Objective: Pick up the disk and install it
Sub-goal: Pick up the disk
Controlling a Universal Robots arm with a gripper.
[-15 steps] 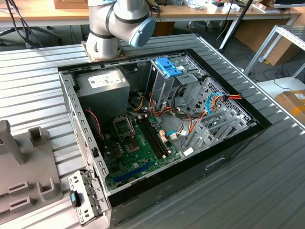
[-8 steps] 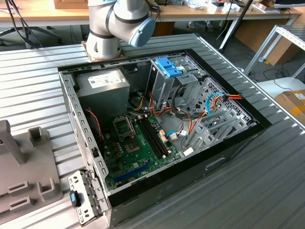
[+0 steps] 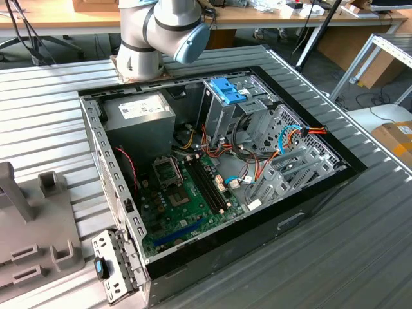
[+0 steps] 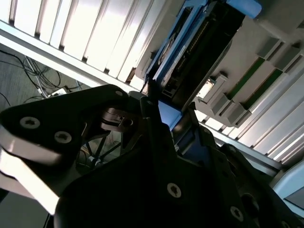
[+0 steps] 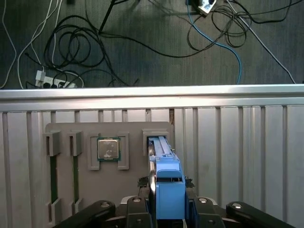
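Blue-railed disk (image 5: 166, 166) upright in closed gripper, lifted out of grey holder (image 5: 95, 190).

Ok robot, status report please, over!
Gripper holding the disk. Disk lifted above the grey tray, not installed yet. Nothing blocking it. Over.

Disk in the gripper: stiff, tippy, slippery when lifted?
The disk looks rigid: a flat slab in a blue plastic carrier, likely no flex. Held on edge in the gripper, it probably tips once freed. Smooth carrier plastic may slip.
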